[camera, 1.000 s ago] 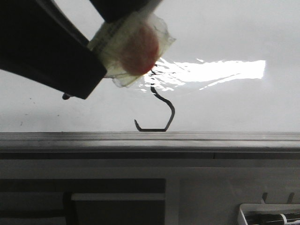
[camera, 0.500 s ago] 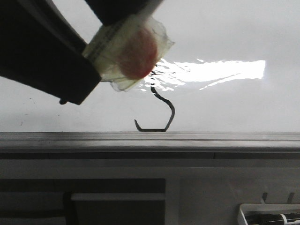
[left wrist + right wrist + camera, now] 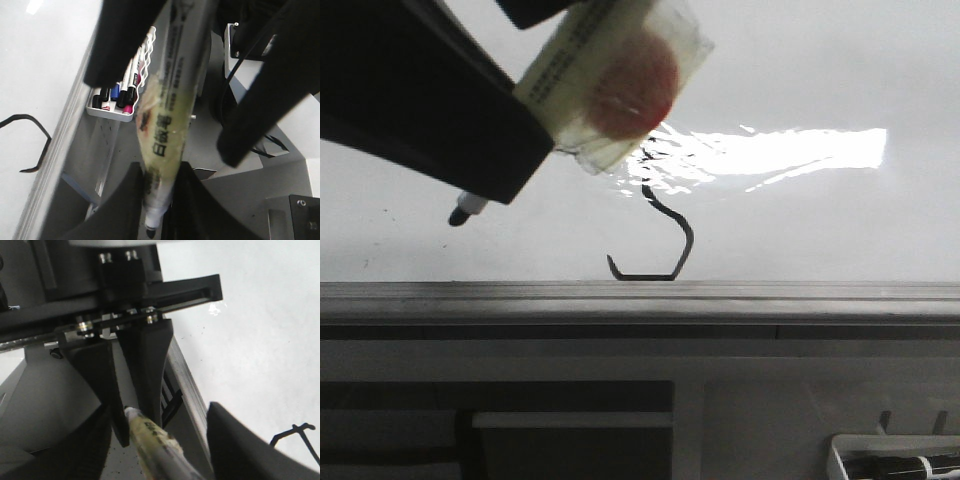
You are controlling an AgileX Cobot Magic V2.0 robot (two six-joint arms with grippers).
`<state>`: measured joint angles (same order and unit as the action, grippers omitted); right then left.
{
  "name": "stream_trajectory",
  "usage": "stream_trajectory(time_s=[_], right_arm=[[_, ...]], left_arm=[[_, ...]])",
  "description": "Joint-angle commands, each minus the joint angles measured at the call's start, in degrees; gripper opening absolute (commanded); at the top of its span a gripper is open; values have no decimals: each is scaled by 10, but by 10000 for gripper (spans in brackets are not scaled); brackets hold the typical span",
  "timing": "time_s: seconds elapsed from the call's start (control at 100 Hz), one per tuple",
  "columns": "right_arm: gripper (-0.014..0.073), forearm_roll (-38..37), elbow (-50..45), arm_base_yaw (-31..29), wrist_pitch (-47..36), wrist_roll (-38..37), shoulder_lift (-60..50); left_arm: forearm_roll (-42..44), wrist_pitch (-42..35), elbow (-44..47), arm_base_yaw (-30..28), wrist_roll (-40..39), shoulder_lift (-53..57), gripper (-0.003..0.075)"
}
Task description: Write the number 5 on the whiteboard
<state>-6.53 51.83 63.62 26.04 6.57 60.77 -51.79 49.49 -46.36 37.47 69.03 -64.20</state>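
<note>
- Glare streaked the glossy whiteboard (image 3: 840, 90), where the unfinished number 5 (image 3: 665, 235) sat just above the grey edge strip (image 3: 640, 292).
- Left gripper (image 3: 155, 200) fingers clamped a taped marker (image 3: 162, 145).
- Right gripper (image 3: 131, 412) fingers opened near the same marker's end, its tip (image 3: 460, 212) off the board.

Marker (image 3: 150, 440) between left tool (image 3: 134, 412) fingers

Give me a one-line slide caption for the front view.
Marker tip lifted off the whiteboard, left of the hooked black stroke.
</note>
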Motion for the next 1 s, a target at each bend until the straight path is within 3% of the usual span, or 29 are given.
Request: stream_trajectory(time_s=[0.0, 0.12, 0.26, 0.38, 0.51, 0.68, 0.82, 0.99], right_arm=[[463, -1, 27, -11, -42, 5, -33], [459, -3, 27, -28, -64, 5, -79], [414, -3, 27, -63, -44, 0, -131], [242, -3, 27, -91, -7, -11, -171], [-71, -2, 22, -98, 30, -12, -205], [-61, -1, 2, -98, 34, -33, -231], [-61, -1, -7, -98, 34, -36, -233], [-61, -1, -18, -98, 27, -36, -231]], left_arm=[[-37, -25, -19, -1, -24, 7, -20], [-37, -35, -19, -1, -45, 7, -20], [-31, -104, -13, -1, -106, 7, -21], [-22, -200, 0, -1, -215, 7, -21], [-22, -317, 31, -1, -284, 7, -21], [-49, -424, 74, -1, -289, 7, -21], [-119, -495, 99, 0, -289, 7, -21], [-136, -550, 103, 51, -289, 6, -21]])
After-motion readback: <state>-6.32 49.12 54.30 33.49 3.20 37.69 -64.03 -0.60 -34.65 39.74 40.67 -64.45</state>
